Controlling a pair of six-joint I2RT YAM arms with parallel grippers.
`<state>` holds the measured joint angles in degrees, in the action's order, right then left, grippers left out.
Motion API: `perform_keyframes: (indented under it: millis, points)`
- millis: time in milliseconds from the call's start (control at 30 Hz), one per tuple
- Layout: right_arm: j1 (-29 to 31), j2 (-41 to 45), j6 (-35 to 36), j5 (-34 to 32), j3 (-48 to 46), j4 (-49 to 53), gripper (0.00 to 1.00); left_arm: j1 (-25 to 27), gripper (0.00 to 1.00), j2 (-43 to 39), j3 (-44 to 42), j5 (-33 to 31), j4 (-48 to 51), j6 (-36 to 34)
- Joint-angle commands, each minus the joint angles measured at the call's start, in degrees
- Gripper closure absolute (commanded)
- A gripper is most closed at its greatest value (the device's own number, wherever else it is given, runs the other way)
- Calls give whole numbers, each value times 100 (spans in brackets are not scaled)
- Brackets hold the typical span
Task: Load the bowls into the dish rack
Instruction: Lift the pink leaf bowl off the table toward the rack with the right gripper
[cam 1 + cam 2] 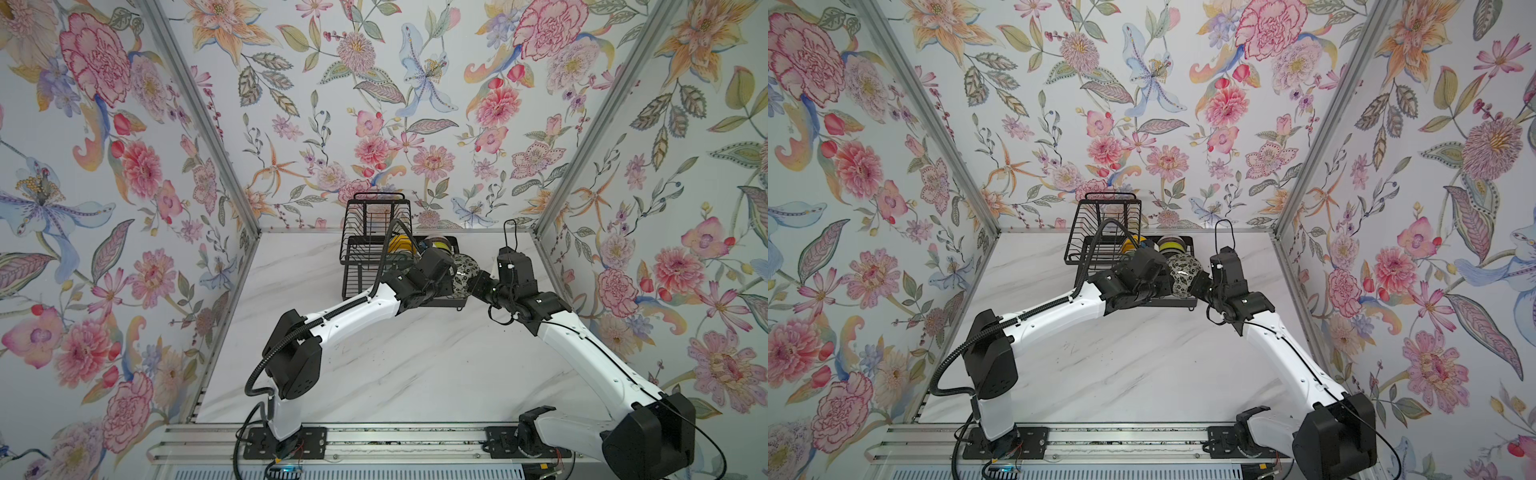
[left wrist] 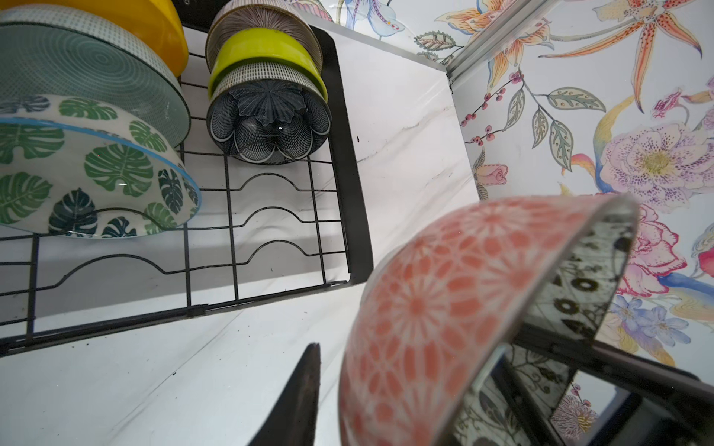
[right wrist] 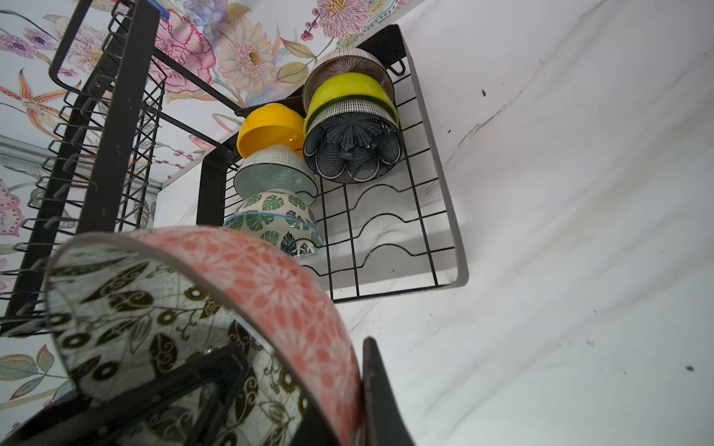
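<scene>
Two grippers meet on one bowl at the rack. Nearest my cameras, the right gripper [image 3: 361, 347] is clamped tight on the rim of the black-and-white patterned bowl [image 3: 270, 293]. Its outer finger [image 3: 380, 394] lies flat against the coral-patterned outside, and its partner is hidden behind the wall. On the opposite rim the left gripper [image 2: 347, 351] straddles the same wall. Its one visible finger [image 2: 297, 394] stands just beside the bowl's outside with a sliver of table showing between. The other finger is out of sight inside, and that pair is still closing, not yet bitten. The bowl hangs tilted between the two sets of fingertips, over the marble table [image 2: 116, 386] and just short of the near corner of the dish rack [image 2: 349, 162]. Beyond the fingertips run the lower tray's wavy wires, then two rows of bowls standing on edge, each nested against the next. Ahead of the left fingers sit the leaf-print bowl [image 2: 96, 166], the pale aqua bowl [image 2: 89, 77] behind it, and the yellow bowl [image 2: 147, 23] farthest. Ahead of the right fingers come the dark blue floral bowl [image 3: 353, 154], the lime green bowl [image 3: 347, 90] and the brown ribbed bowl [image 3: 340, 63] at the back rim. Past both, to the left, rises the raised basket [image 1: 376, 216] against floral wallpaper [image 1: 415, 83].
</scene>
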<state>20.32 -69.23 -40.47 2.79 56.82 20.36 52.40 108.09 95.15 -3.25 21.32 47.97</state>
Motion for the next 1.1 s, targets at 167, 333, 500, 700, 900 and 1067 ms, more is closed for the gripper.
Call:
perform_keyframes:
  millis: [167,333,500,700,900,1067]
  points:
    - [178,261,-46,-97,-100,-342,97,-74,89,-328,-447,-99,-163,78]
    - [227,235,-63,-90,-126,-383,90,-65,99,-375,-502,-126,-225,81]
    - [231,243,-93,-125,-162,-365,77,-72,100,-414,-546,-155,-249,78]
    - [218,259,-152,-47,-171,-364,66,-68,100,-473,-630,-327,-303,64]
    - [123,415,-247,-43,-270,-389,57,-64,100,-522,-678,-481,-295,-15]
    - [-91,532,-413,176,-347,-445,41,-59,100,-638,-829,-840,-297,-81]
